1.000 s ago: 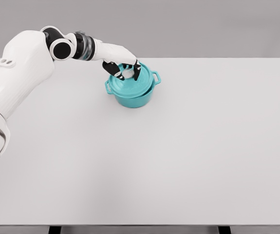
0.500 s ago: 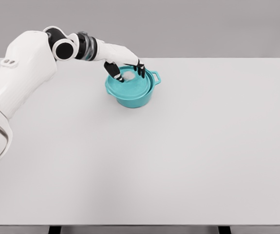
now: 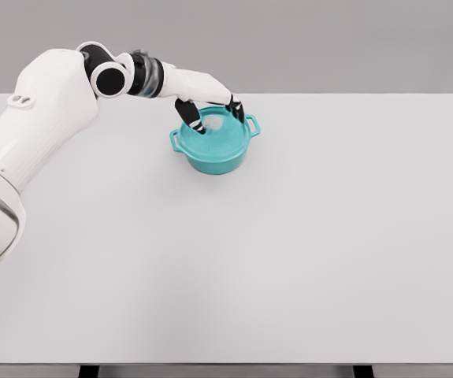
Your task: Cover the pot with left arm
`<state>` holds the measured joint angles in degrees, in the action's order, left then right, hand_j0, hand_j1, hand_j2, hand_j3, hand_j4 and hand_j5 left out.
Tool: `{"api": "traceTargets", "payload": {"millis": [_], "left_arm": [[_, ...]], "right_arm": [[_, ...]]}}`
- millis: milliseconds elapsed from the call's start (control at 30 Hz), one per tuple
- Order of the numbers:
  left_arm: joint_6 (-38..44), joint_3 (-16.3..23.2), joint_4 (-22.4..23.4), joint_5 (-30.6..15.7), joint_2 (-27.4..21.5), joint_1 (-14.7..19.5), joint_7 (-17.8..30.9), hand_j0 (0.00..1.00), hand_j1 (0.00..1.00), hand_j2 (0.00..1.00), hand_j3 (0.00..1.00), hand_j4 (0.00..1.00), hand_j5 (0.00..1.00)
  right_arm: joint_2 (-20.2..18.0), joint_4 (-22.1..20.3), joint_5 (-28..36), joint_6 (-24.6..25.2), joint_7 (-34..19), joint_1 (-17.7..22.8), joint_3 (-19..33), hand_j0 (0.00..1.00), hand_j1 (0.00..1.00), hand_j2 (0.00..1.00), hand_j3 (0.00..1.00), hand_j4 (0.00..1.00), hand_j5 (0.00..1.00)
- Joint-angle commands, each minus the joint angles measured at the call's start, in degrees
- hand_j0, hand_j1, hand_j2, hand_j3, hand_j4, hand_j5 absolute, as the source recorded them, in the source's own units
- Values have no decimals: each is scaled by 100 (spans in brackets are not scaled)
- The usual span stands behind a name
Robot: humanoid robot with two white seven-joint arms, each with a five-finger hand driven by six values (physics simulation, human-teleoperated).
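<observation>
A teal pot [image 3: 213, 157] with two side handles stands on the white table [image 3: 289, 252] at the back, left of the middle. Its teal lid [image 3: 224, 137] lies on top of it, roughly level, with a pale knob [image 3: 214, 124] at the centre. My left hand [image 3: 213, 115] reaches in from the upper left and hovers right over the lid. Its thumb [image 3: 191, 119] and black fingertips [image 3: 235, 109] straddle the knob and are spread open, clear of it. The right arm does not show.
The table's far edge runs just behind the pot, and a plain grey wall stands beyond it. Nothing else lies on the table.
The hand has carried the lid slightly right and down. The lid was tilted over the pot's left side and now sits flat on the rim.
</observation>
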<state>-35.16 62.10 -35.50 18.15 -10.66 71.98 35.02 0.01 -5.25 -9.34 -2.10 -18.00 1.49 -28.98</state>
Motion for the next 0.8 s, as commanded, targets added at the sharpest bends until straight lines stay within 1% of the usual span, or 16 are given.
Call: {"api": "traceTargets", "payload": {"millis": [0,133,200,433,467,533,633,700,767], "left_arm": [[16,-75,-1,-31,2,0,-2,89,89,89,89,89,89],[16,-84,-1,-31,-6,9,-2,92,92,92,92,92,92],[16,-93,-1,-31,-15,9,-2,96,96,96,96,96,96],[16,-163,-19,-48,-112,26,-2,99,99,99,99,99,99],[16,-172,-36,-57,-182,26,-2,100,100,100,100,100,100],[16,-181,-98,-101,-428,123,-2,100,100,100,100,100,100],[16,-409,-54,-171,-990,193,-2,100,100,100,100,100,100],[16,-418,-27,-189,-1447,149,-2,100,100,100,100,100,100],[16,-506,-19,-189,-1746,132,-2,100,100,100,100,100,100]], "right_arm": [[-1,-3,2,-1,-2,0,-2,100,100,100,100,100,100],[-1,6,2,-1,-2,0,-2,100,100,100,100,100,100],[-1,6,2,-1,-2,0,-2,100,100,100,100,100,100],[-1,6,2,-1,-2,0,-2,100,100,100,100,100,100],[-1,-3,2,-1,-2,0,-2,100,100,100,100,100,100],[-1,6,2,-1,-2,0,-2,100,100,100,100,100,100],[-1,6,2,-1,-2,0,-2,100,100,100,100,100,100],[-1,6,2,-1,-2,0,-2,100,100,100,100,100,100],[-1,-3,2,-1,-2,0,-2,100,100,100,100,100,100]]}}
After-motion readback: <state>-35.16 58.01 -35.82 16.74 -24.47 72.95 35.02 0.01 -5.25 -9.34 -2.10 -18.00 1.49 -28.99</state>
